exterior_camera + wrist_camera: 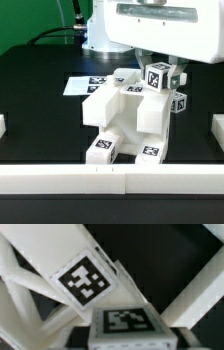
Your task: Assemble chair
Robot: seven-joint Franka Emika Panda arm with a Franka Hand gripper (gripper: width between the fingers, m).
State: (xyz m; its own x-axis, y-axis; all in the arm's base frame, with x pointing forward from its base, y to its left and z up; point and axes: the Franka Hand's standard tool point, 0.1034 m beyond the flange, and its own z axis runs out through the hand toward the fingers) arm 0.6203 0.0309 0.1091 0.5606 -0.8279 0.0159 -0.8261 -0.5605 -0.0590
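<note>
the chair looks mostly built; the tagged piece right under the gripper may need seating. the jaws are partly open.

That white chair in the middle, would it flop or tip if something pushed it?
Probably stiff: the chair is built of thick, blocky white pieces. It would likely slide rather than roll, since broad flat faces rest on the black table. Its smooth surfaces might be somewhat slippery to grip.
</note>
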